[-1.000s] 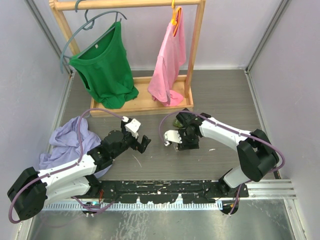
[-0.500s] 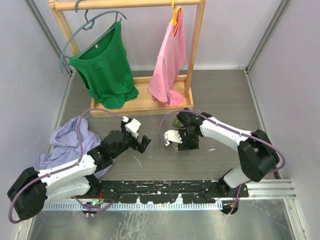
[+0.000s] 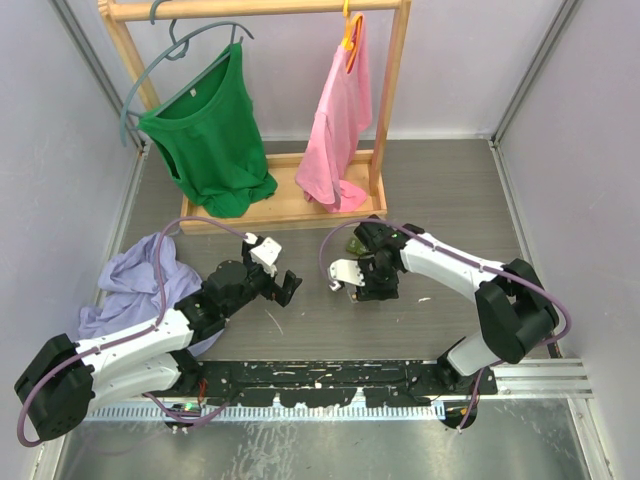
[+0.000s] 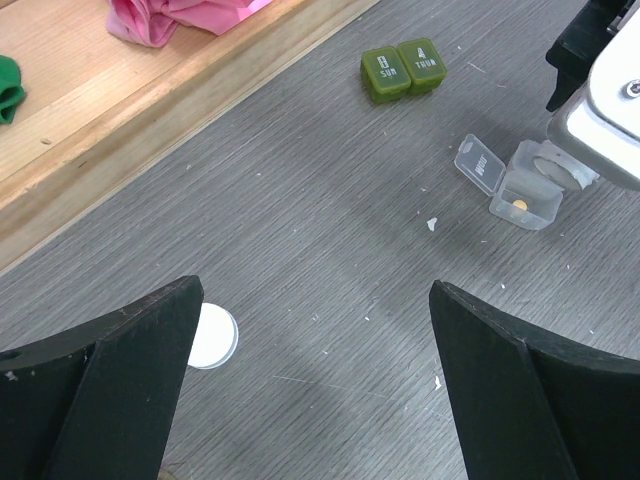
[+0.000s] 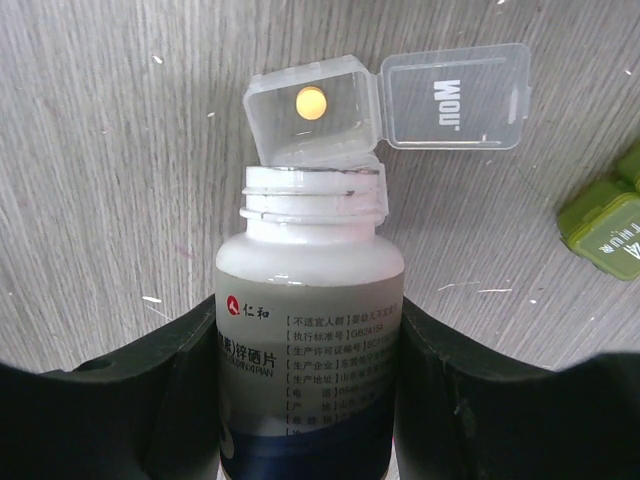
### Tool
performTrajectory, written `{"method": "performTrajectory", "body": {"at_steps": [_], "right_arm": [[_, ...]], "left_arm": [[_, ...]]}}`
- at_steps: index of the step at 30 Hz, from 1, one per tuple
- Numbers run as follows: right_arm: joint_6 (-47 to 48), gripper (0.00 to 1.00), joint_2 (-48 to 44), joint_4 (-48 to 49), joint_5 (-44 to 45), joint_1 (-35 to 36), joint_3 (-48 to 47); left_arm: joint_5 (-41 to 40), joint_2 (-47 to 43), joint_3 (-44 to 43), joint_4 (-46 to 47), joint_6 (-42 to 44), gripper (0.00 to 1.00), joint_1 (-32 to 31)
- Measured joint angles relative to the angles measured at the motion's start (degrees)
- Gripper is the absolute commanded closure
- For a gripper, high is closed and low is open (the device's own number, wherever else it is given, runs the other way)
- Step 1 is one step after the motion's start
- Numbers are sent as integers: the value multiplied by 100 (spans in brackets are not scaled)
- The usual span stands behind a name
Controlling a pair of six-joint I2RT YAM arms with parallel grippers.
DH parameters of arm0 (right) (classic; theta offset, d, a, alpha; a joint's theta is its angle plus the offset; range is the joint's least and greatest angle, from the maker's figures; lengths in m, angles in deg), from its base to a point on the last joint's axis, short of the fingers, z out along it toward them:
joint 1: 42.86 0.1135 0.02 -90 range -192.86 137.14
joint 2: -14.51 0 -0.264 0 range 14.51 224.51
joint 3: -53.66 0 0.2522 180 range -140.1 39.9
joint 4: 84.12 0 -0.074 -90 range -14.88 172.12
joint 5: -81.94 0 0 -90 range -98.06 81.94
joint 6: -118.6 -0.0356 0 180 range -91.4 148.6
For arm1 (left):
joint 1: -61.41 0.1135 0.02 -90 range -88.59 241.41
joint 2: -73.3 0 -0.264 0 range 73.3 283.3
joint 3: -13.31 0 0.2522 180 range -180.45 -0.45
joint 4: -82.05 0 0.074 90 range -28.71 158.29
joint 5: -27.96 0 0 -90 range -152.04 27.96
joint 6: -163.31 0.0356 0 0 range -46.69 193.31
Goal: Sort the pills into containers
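My right gripper [image 5: 310,335] is shut on a white pill bottle [image 5: 310,290] with its cap off. The bottle's mouth is tipped over the clear container [image 5: 330,135], whose lid [image 5: 455,95] lies open toward the back. One yellow pill [image 5: 312,102] sits in its open compartment. The dark green container [image 4: 402,70] lies shut beyond it, near the wooden base. My left gripper [image 4: 315,380] hovers wide open over bare table to the left, holding nothing. The clear container [image 4: 525,195] shows at the right of the left wrist view.
A white bottle cap [image 4: 212,337] lies on the table by my left finger. A wooden rack base [image 4: 120,110] runs along the back, with a pink shirt [image 3: 340,120] and a green shirt [image 3: 210,140] hanging over it. A lavender cloth [image 3: 135,280] lies at the left.
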Motion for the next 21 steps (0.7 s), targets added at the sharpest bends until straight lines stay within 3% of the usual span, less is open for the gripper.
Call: {"method": "performTrajectory", "body": {"at_steps": [21], "right_arm": [[-24,82,42,-61,-149,37,28]], "left_arm": [[0,0,0,0,4,2,0]]}}
